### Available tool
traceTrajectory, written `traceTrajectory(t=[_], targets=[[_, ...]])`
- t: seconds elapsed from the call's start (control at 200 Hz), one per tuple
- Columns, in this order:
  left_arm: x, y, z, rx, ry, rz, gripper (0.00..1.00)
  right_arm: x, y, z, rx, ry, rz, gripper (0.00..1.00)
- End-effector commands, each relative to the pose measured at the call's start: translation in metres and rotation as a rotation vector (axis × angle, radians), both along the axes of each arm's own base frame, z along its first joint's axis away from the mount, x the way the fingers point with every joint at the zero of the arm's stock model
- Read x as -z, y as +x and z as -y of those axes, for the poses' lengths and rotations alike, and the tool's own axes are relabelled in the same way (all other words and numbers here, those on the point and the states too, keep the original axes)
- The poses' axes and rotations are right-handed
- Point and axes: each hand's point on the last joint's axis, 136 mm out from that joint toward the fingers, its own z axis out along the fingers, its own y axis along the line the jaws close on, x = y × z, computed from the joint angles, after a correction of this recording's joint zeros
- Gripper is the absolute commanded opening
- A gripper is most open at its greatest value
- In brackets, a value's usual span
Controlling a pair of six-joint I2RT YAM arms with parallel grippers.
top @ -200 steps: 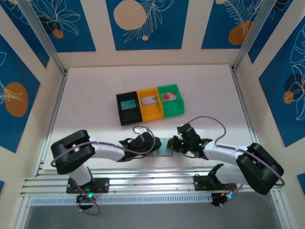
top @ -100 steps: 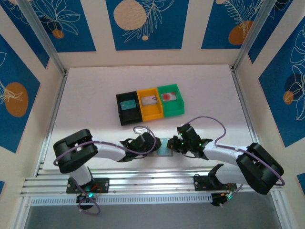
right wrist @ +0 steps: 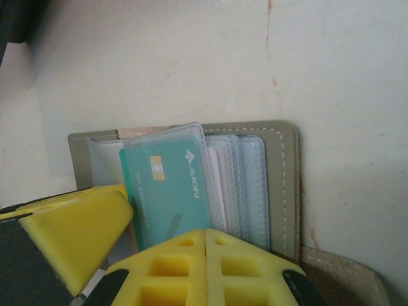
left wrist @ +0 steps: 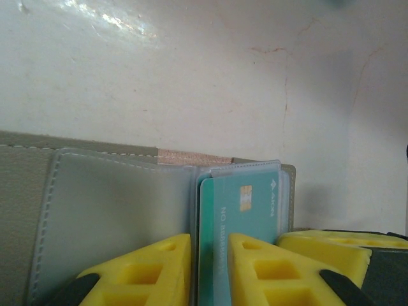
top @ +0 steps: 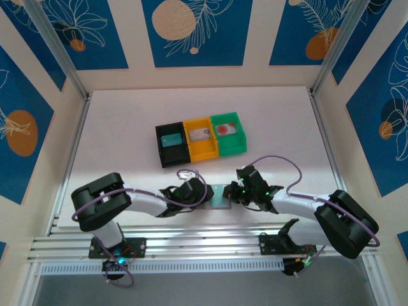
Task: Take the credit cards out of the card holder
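- between the jaws of the left gripper [left wrist: 209, 242]?
- stood narrowly apart; straddled one edge of the teal credit card [left wrist: 245, 217], tucked in the card holder [left wrist: 108, 210].
- right gripper [right wrist: 205, 241]?
- pressed shut, card holder just ahead.

Three bins [top: 173, 159] [top: 204, 153] [top: 233, 148] are sitting out, four credit cards [top: 171, 141] [top: 200, 134] [top: 224, 129] [right wrist: 167, 191] are showing, one card holder [right wrist: 284, 166] is lying open.

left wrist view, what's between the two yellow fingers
The left edge of the teal credit card, tucked in the card holder; the left gripper straddles it in the left wrist view.
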Motion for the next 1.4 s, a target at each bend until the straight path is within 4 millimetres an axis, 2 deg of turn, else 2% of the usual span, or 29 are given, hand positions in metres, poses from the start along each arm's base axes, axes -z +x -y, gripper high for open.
traceTrajectory(t=[0.0,0.69,0.92,1.075,1.17,1.395], targets=[[0.018,-0.007,-0.011,-0.009,0.054,-0.031,0.21,0.045,-0.033,0.032,0.024,-0.155,-0.147,0.0],[0.006,-0.001,-0.009,-0.016,0.036,0.005,0.16,0.048,-0.037,0.028,0.012,-0.154,-0.151,0.0],[0.002,0.0,-0.006,-0.016,0.022,0.018,0.08,0.05,-0.039,0.026,0.006,-0.158,-0.156,0.0],[0.003,0.0,-0.009,-0.02,0.024,0.018,0.05,0.049,-0.039,0.028,0.008,-0.163,-0.152,0.0],[0.004,-0.001,-0.012,-0.022,0.027,0.02,0.0,0.048,-0.039,0.03,0.012,-0.17,-0.148,0.0],[0.002,-0.003,-0.018,-0.028,0.031,0.026,0.0,0.045,-0.038,0.034,0.02,-0.177,-0.142,0.0]])
